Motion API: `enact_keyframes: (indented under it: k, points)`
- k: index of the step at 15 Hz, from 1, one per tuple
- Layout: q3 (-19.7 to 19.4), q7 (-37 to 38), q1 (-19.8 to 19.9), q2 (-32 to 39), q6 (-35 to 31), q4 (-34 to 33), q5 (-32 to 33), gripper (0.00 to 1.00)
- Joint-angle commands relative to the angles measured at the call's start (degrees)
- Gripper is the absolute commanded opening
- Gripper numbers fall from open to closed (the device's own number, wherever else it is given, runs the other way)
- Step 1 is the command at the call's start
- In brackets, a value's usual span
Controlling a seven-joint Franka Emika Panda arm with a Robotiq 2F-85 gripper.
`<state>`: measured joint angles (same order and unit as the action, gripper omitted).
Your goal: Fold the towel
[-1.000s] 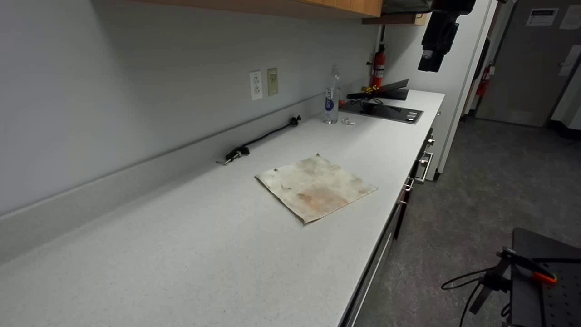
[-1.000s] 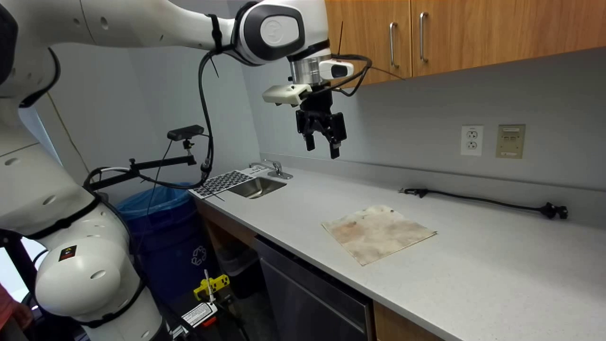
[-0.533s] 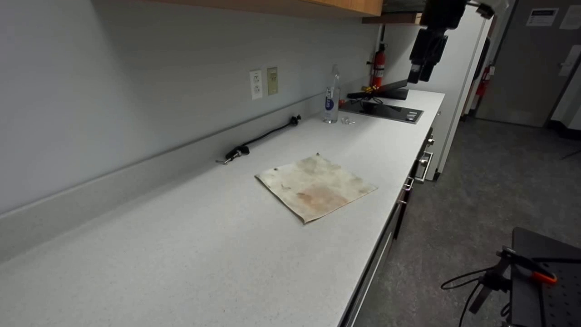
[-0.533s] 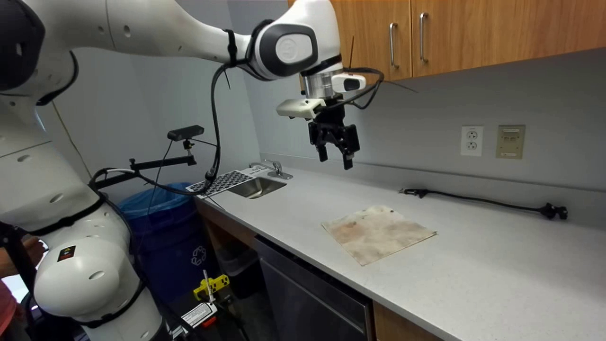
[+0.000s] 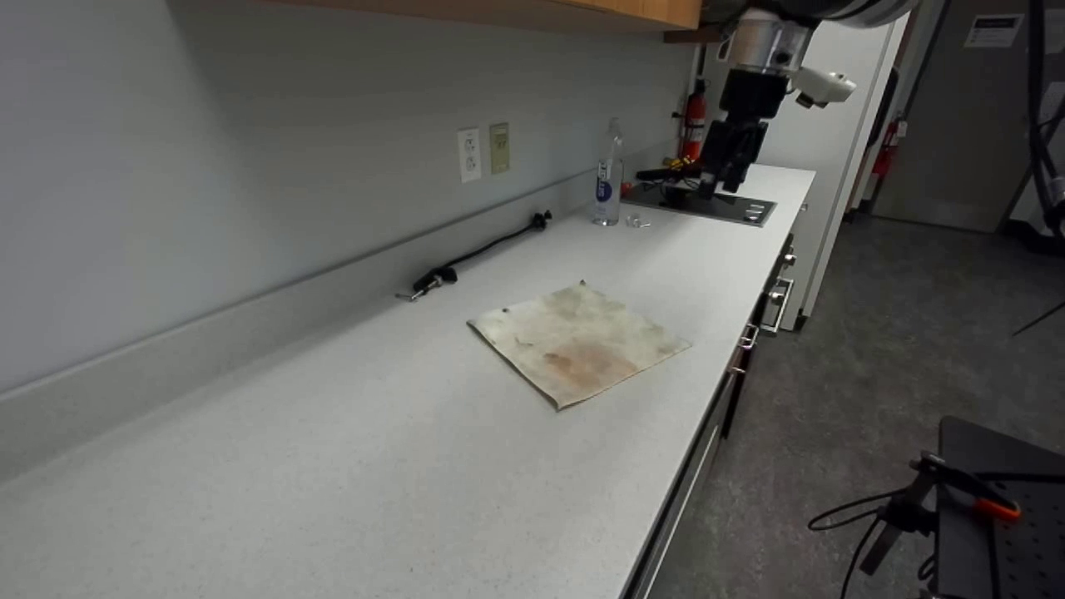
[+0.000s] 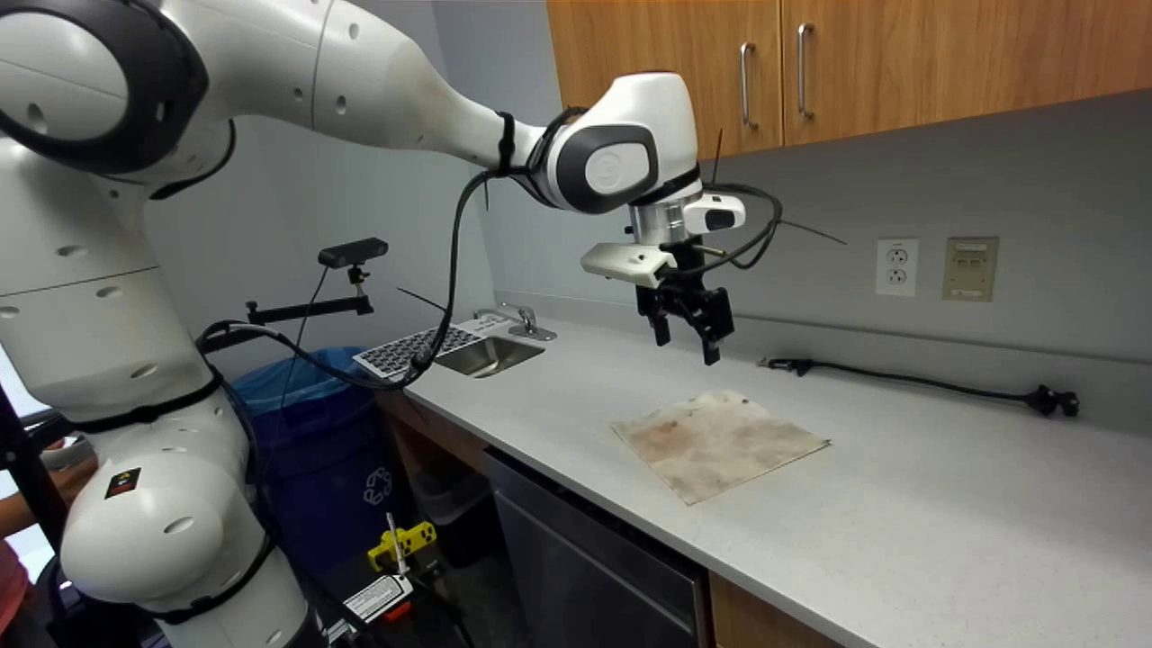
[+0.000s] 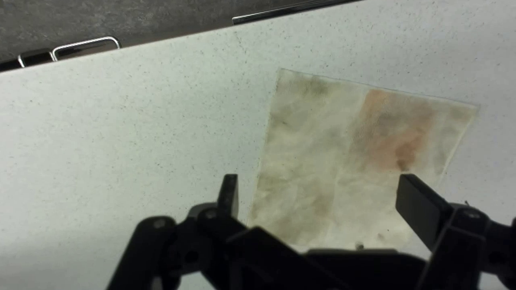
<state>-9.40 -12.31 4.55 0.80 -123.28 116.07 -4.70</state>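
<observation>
Exterior views, both of them, serve up the long white countertop (image 5: pixel 291 491), stretching well past the towel (image 6: pixel 724 445) at either end. Next size down, the white Franka Panda arm (image 6: pixel 387 90), and look at that pose: it stands on the front side of the towel, upper links arching high above towel height, forearm sloping downward in the towel's direction, wrist bent so the tool end points at the countertop with a slight tilt. Wooden wall cabinets (image 6: pixel 954 63), up higher than the towel and farther back. Blue recycling bin (image 6: pixel 324 486), lower than the towel, well off past one end of it. Black cooktop (image 5: pixel 732 210), that's past the towel at the opposite end; steel sink (image 6: pixel 495 355), well apart from the towel, at the recycling bin's end.

Now the towel itself: lying flat on the countertop in a rough square, stained brown and orange, near the front edge. Black gooseneck clamp (image 6: pixel 940 383), stretched out near the wall (image 6: pixel 792 234), set back from the towel. Clear plastic bottle (image 5: pixel 608 179), upright, beyond the towel and near the cooktop. And the black Robotiq gripper (image 6: pixel 687 346)! It hangs higher than the towel and apart from it, pointing down, jaws standing wide; wrist view backs that up, the two fingers (image 7: pixel 421 210) well spread, the towel in sight below and between them.
</observation>
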Motion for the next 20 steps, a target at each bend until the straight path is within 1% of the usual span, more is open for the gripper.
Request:
enact_keyframes:
  k: [1, 3, 7, 10, 14, 17, 20]
  points:
    - [1.1, 0.0, 1.0, 1.0, -0.4, -0.5, -0.3, 1.00]
    - [1.2, 0.1, 1.0, 2.3, -0.7, -0.9, -0.4, 1.00]
    - [1.2, 0.1, 1.1, 2.4, -0.7, -1.3, -0.5, 1.00]
    - [1.6, -1.0, 1.2, 3.5, 0.3, -1.1, -5.3, 1.00]
    - [2.3, -0.8, 1.3, 5.0, -3.1, 1.0, -11.7, 1.00]
    - [2.3, -1.4, 1.8, 6.5, -5.5, 2.3, -13.0, 1.00]
    - [2.3, -1.2, 2.6, 7.6, -6.2, 3.6, -13.9, 1.00]
